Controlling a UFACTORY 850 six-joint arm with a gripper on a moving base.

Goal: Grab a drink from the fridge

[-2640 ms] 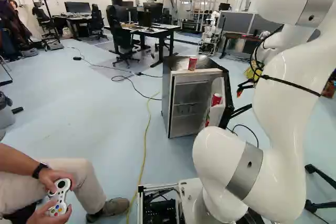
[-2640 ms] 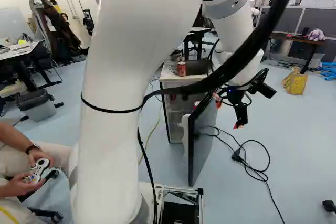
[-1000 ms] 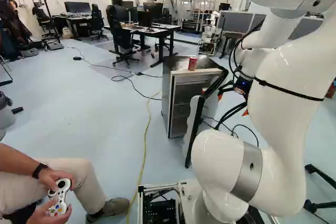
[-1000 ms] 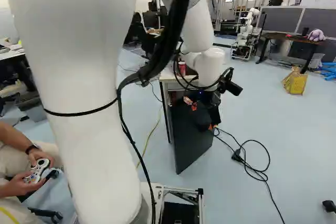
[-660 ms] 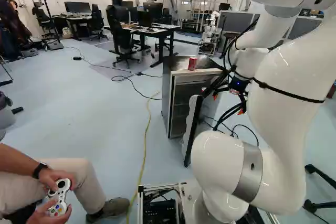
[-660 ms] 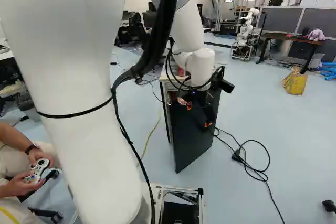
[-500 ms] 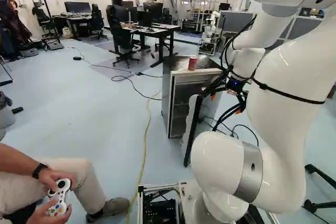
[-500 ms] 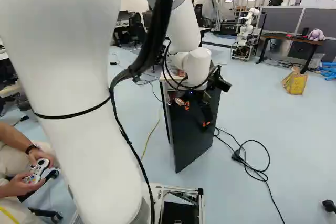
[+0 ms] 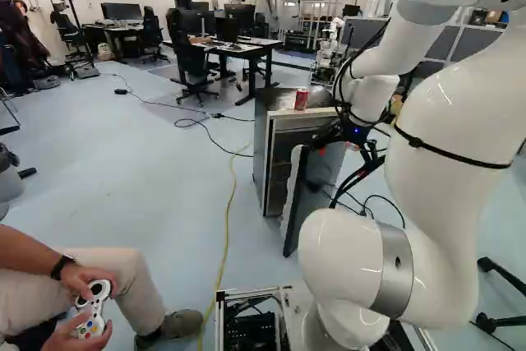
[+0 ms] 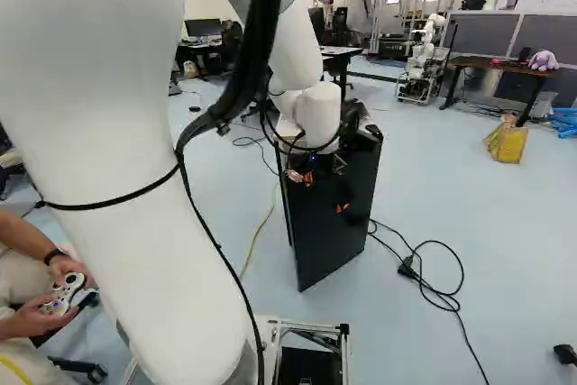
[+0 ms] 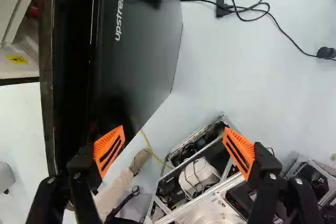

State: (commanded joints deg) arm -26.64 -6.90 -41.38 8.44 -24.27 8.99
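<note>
Red cylindrical metal drink can [image 9: 302, 99]: on top of the grey metal box-shaped fridge [image 9: 260, 154], near its front edge. Upright, long axis vertical, ends up and down. Fridge's glossy black door [image 10: 329, 245] is open, its long axis also vertical, sticking out from the fridge front. Black two-fingered tool [image 10: 325, 193] is released, orange pads well apart, nothing between them. It's at the outer side of the fridge door, lower than the can; can't tell if it touches the door.
</note>
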